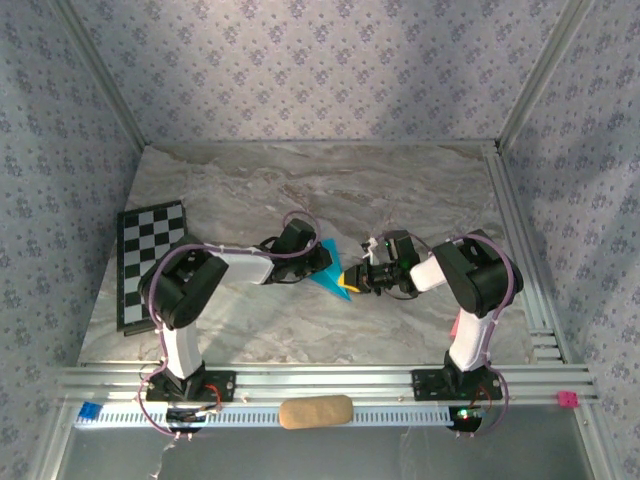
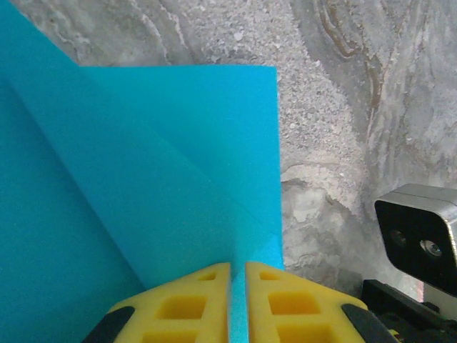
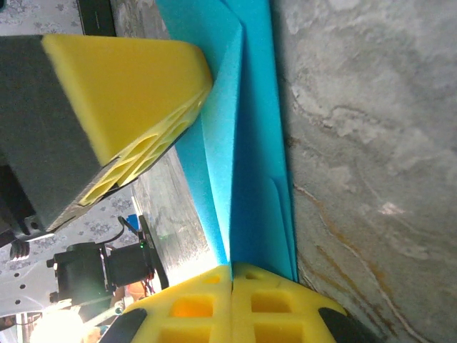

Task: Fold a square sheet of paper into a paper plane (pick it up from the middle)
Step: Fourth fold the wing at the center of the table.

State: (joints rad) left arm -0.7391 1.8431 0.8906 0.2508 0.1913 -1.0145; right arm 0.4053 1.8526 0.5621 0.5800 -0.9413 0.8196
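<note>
— Because the square sheet of paper (image 1: 327, 272) is already creased into a pointed shape, I have it pinched from one end near the middle of the worktop (image 1: 300, 190), a little toward the near edge.

— Why two grippers?

— My guess is that one gripper anchors the fold while the other lines up the next crease. The sheet lies folded and mostly flat on the marble.

— How do the jaws stand?

— The left gripper (image 2: 238, 275) has its yellow pads (image 2: 186, 300) drawn almost together, with a small gap between them. It is just over the sheet beside a crease. The right gripper (image 3: 232, 271) is fully closed on the opposite end, with folded layers sandwiched in its tips.

— Anything nearby?

— Only the checkered board (image 1: 152, 265), well apart by the left edge.
</note>
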